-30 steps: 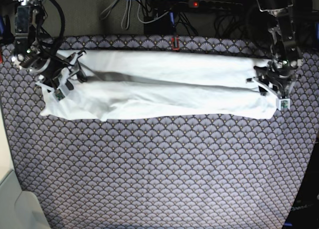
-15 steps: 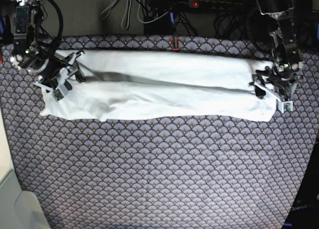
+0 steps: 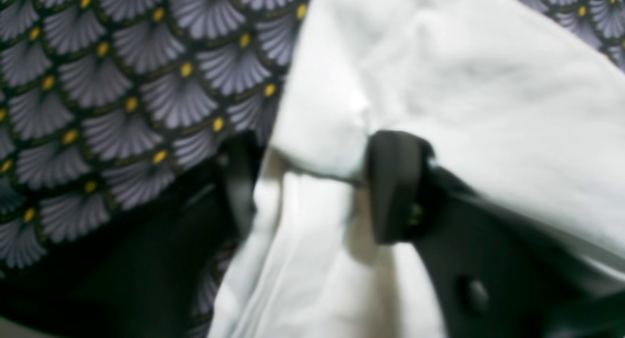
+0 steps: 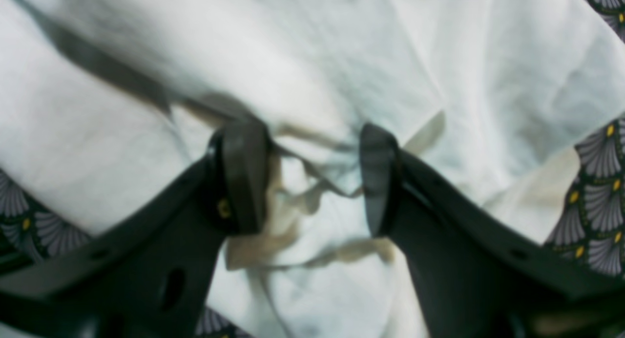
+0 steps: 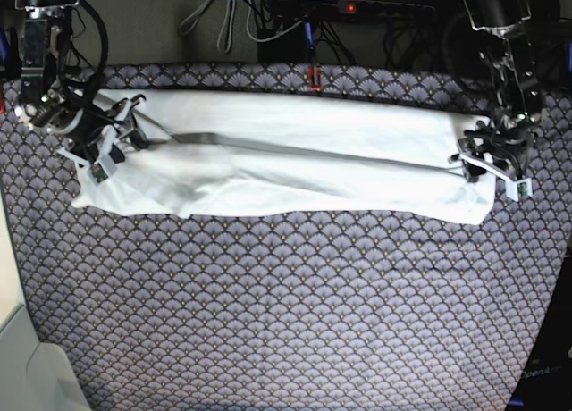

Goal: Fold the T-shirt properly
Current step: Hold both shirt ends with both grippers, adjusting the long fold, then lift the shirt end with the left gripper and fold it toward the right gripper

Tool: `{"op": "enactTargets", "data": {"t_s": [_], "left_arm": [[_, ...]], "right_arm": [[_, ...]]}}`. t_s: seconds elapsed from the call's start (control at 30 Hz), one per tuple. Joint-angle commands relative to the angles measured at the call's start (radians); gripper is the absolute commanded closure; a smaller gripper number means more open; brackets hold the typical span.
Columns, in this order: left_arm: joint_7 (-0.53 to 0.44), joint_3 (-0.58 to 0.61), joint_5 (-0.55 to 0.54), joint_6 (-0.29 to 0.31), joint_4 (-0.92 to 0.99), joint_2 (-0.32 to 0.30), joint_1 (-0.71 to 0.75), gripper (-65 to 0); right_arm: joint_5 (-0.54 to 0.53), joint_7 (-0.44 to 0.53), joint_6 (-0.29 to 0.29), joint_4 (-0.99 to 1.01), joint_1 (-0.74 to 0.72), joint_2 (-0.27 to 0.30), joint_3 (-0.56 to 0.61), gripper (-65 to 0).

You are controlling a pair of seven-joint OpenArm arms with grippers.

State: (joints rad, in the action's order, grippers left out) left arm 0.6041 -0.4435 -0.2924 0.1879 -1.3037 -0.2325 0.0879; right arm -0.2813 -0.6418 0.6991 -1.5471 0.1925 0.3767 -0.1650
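Base view shows bare scallop-patterned purple-grey cloth (image 5: pixel 286 322) nearest the camera. Beyond it lies the large plain white thin-fabric T-shirt (image 5: pixel 286 165), folded into 1 long wrinkled band running across the patterned cloth's far half. The left gripper (image 5: pixel 492 168) sits at the band's right end. In the left wrist view its 2 black fingers (image 3: pixel 393 184) stand moderately apart with a fold of the T-shirt's edge between them; whether they pinch it cannot be told. The right gripper (image 5: pixel 107 147) sits at the band's left end, its jaws likewise apart, straddling bunched white fabric, grip unclear. Farthest back, dark cables (image 5: pixel 268 22) lie past the patterned cloth.
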Motion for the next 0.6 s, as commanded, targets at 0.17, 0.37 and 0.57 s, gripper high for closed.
{"op": "enactTargets", "data": {"t_s": [0.17, 0.37, 0.57], "left_arm": [[0.099, 0.010, 0.006, 0.003, 0.006, 0.008, 0.014, 0.0], [0.099, 0.010, 0.015, 0.000, -0.138, 0.008, 0.013, -0.2], [0.135, 0.010, 0.020, -0.008, -0.365, 0.008, 0.005, -0.3]], "right_arm": [[0.004, 0.004, -0.001, -0.010, -0.008, 0.017, -0.009, -31.4], [0.004, 0.006, -0.001, -0.010, -0.008, 0.017, -0.006, -31.4], [0.004, 0.006, -0.001, -0.011, -0.008, 0.017, -0.006, -31.4]]}}
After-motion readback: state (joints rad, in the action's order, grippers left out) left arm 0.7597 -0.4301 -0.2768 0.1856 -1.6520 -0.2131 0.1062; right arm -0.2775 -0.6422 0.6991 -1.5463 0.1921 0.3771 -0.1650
